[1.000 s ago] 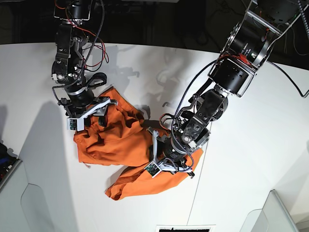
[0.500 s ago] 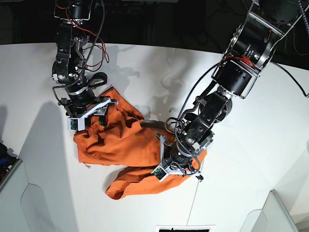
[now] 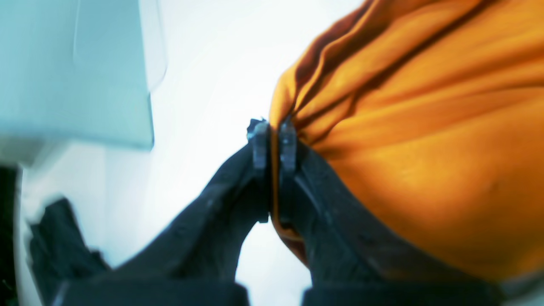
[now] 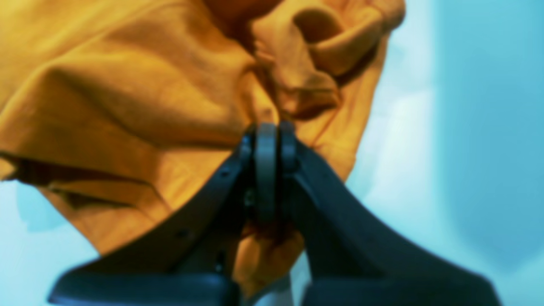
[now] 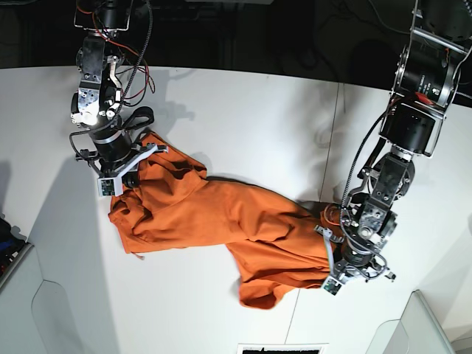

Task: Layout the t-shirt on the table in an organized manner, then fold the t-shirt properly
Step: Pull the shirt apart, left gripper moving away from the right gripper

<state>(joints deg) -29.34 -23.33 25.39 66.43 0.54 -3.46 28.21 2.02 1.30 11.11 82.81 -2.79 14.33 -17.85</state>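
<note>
While both arms reach steeply down over the bench (image 5: 243, 118), left fingers (image 3: 272, 140) and right fingers (image 4: 267, 140) pinch opposite t-shirt (image 5: 221, 217) edges between them.

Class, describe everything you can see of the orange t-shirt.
The t-shirt is plain orange cloth, soft and creased, stretched in a rumpled band across the white table. One bunched end is pinched in the shut right pincer, the other in the shut left pincer. A loose flap hangs toward the near edge. No neck tag shows.
</note>
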